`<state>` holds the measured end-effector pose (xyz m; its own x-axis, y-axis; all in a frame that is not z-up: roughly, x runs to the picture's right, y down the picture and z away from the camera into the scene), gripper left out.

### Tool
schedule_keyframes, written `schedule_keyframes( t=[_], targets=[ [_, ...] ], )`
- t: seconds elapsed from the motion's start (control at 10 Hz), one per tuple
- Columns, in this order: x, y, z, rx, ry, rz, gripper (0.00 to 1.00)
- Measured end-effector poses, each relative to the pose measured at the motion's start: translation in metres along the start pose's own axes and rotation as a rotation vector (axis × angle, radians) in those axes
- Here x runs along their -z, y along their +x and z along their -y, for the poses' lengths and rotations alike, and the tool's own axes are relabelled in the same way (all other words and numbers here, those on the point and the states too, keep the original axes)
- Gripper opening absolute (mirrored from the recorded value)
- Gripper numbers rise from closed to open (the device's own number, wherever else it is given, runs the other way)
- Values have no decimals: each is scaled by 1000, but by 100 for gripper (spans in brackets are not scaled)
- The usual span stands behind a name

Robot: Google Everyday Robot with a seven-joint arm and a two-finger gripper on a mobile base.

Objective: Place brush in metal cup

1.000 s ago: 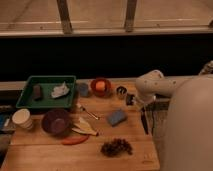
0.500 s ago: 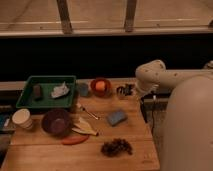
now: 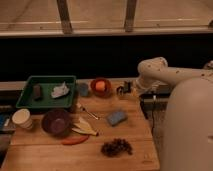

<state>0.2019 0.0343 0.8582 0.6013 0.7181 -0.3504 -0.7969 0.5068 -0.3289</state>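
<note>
The small shiny metal cup [image 3: 120,90] stands at the back right of the wooden table [image 3: 135,152]. My gripper [image 3: 128,86] is a dark shape at the end of the white arm [image 3: 152,68]. It sits just right of the cup and slightly above it, very close to the rim. I cannot pick out the black-handled brush from the dark gripper and the shadows at the table's right edge.
A green tray [image 3: 30,102] at the back left holds a white cloth [image 3: 61,90]. Near the cup are a blue-grey cup [image 3: 83,89] and an orange bowl [image 3: 101,86]. A paper cup [image 3: 22,119], purple bowl [image 3: 56,122], banana [image 3: 84,127], spoon [image 3: 89,112], blue sponge [image 3: 117,117] and grapes [image 3: 116,147] lie in front.
The arm's elbow has risen and moved back a little. The gripper has stayed close to the metal cup. Nothing else on the table has moved.
</note>
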Motion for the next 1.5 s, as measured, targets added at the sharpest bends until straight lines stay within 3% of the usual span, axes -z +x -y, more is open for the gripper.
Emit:
schedule_keyframes(
  t=[0.2, 0.5, 0.8, 1.5],
  targets=[
    [-2, 3, 1, -11, 14, 13, 0],
    [-7, 6, 2, -25, 71, 31, 0],
    [-15, 7, 7, -14, 47, 47, 0],
    [-42, -27, -1, 75, -8, 63, 0]
  ],
)
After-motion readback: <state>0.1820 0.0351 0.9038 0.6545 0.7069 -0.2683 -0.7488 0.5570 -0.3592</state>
